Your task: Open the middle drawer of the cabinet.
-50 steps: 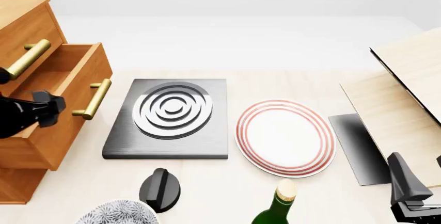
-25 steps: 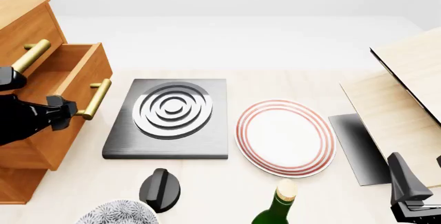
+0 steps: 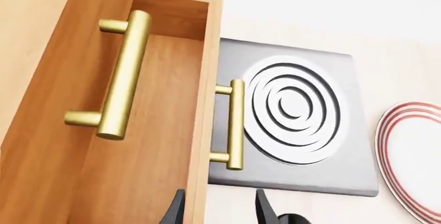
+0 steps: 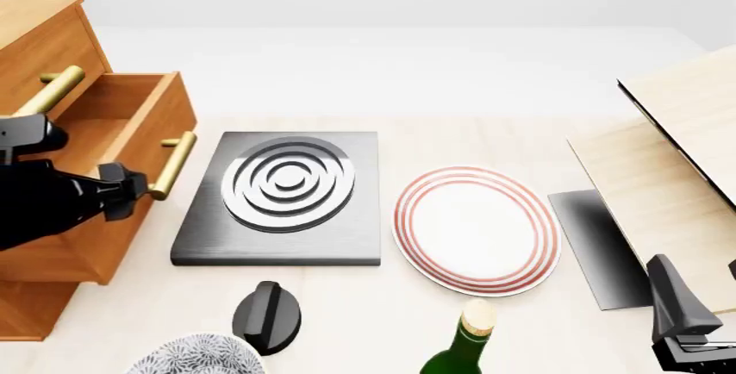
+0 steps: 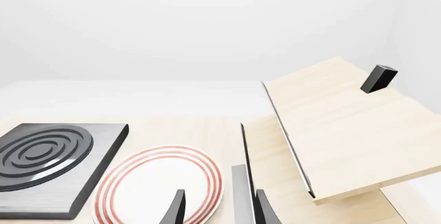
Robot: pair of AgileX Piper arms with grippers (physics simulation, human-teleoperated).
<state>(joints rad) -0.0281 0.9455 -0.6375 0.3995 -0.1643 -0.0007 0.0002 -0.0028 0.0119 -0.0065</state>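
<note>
the middle drawer (image 4: pixel 129 133) stands pulled well out of the cabinet (image 4: pixel 40 42) at the left edge of the surface (image 4: pixel 483 133), its open wooden box jutting toward the grey hotplate slab (image 4: pixel 282 197) with raised concentric rings. its brass bar handle (image 4: pixel 172 165) sits just off the slab's near-left side, and the top drawer's brass bar (image 4: pixel 52 90) shows above and behind it. the left gripper (image 4: pixel 121 186) hangs beside the drawer front, its dark fingers (image 3: pixel 262 208) spread, with the front panel's edge between them in the left wrist view and nothing pinched. the right gripper (image 4: pixel 678 318) rests low at the near right corner, fingers parted and holding nothing, pale beige boards (image 4: pixel 678 158) leaning behind it. a white plate with red rings (image 4: pixel 477 229) lies right of the slab; a green bottle (image 4: pixel 460 348), a black knob (image 4: pixel 271 314) and a patterned bowl (image 4: pixel 196 355) line the near edge.
</note>
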